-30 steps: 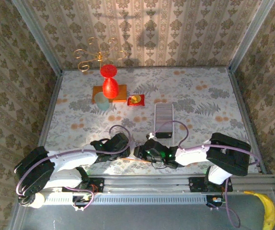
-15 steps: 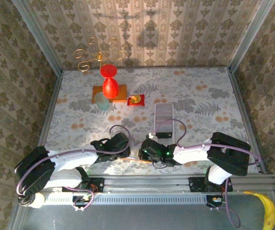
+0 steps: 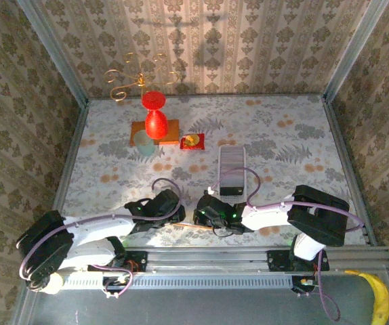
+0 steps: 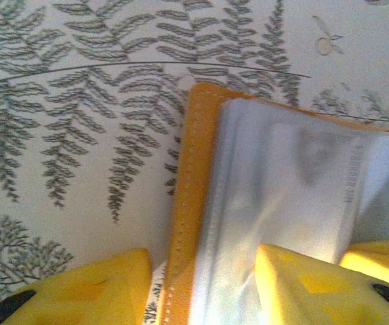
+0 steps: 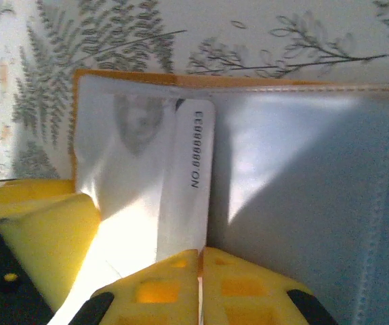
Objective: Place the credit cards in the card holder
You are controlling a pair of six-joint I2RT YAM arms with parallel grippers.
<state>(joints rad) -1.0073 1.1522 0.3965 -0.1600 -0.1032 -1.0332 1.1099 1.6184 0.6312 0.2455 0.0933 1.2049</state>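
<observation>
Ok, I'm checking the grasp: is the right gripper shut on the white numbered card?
Yes, the right gripper has its yellow fingers pressed together on the end of the white numbered card.

Glossy clear plastic sleeves point(image 5: 303, 169) fill the stitched orange card holder point(image 4: 181, 203) — the credit card point(image 5: 191, 183) looks smooth, white.

I count one orange card holder point(image 4: 184, 203), one white card point(image 5: 189, 183), one grey rack point(image 3: 232, 162), one red vase point(image 3: 155, 115), one pale blue disc point(image 3: 144, 142), one gold wire stand point(image 3: 135, 80) and one banana point(image 3: 379, 298).
</observation>
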